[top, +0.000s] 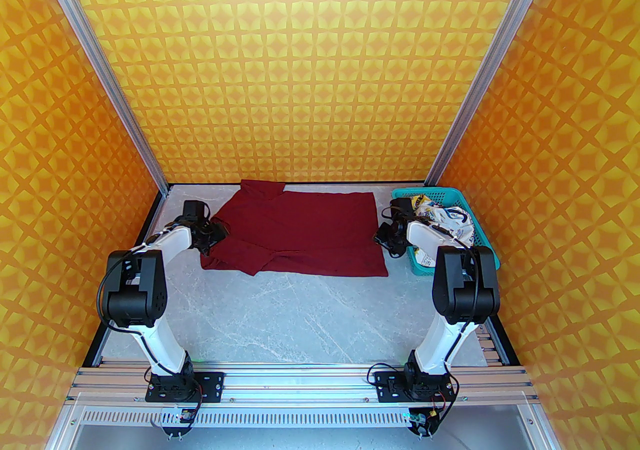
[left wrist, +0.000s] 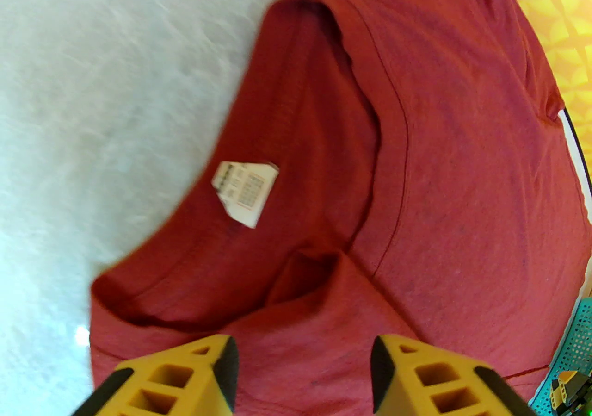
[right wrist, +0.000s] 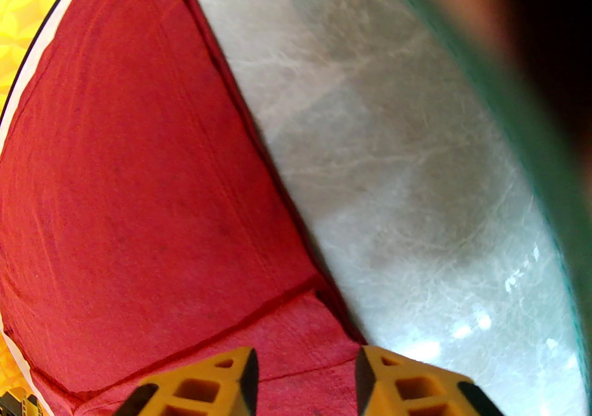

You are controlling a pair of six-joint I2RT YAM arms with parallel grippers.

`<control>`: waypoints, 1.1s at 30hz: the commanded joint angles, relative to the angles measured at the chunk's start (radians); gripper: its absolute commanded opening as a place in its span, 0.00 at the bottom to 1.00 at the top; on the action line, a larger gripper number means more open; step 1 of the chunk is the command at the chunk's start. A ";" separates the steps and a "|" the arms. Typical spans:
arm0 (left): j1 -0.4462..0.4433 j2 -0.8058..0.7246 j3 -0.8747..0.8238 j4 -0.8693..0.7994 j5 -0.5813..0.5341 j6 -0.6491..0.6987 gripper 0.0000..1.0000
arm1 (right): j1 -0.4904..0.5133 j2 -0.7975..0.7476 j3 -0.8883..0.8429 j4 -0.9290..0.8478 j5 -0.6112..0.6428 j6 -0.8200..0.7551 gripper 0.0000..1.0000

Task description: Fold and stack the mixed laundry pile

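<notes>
Laundry lies split in the top view: the dark red T-shirt (top: 300, 233) spread on the tabletop (top: 300, 318), the white printed garment (top: 450, 220) in the teal basket (top: 430, 193) just right of it — in the left wrist view the left end effector (left wrist: 303, 354) hangs parted and empty over the shirt by its collar — in the right wrist view the right end effector (right wrist: 305, 358), likewise parted and empty, over the shirt's hem corner.

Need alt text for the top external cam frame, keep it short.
A dark red T-shirt lies spread on a grey marbled table, with the left tool at its left edge and the right tool at its right edge. A teal basket at the far right holds a crumpled white printed garment.
</notes>
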 commanded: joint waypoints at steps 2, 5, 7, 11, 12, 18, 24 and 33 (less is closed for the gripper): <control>-0.005 -0.175 -0.115 -0.022 0.009 0.061 0.38 | 0.022 -0.126 -0.035 -0.025 0.023 -0.037 0.40; -0.024 -0.211 -0.200 -0.023 0.055 0.083 0.28 | 0.077 -0.149 -0.089 -0.006 -0.001 -0.036 0.39; -0.034 -0.198 -0.229 -0.010 0.064 0.092 0.27 | 0.103 -0.127 -0.114 0.023 -0.029 -0.030 0.39; -0.036 -0.111 -0.202 0.024 0.095 0.102 0.26 | 0.106 -0.050 -0.114 0.062 -0.072 -0.008 0.36; -0.033 -0.083 -0.179 0.022 0.095 0.111 0.25 | 0.106 -0.036 -0.107 0.064 -0.067 -0.008 0.36; 0.016 0.037 -0.093 0.041 0.076 0.125 0.24 | 0.104 0.065 -0.050 0.029 0.003 -0.030 0.35; 0.079 0.116 -0.021 0.033 0.073 0.136 0.23 | 0.099 0.120 -0.019 0.006 0.053 -0.037 0.35; 0.087 -0.066 -0.064 -0.040 0.087 0.143 0.46 | 0.094 0.029 -0.019 -0.045 0.035 -0.066 0.36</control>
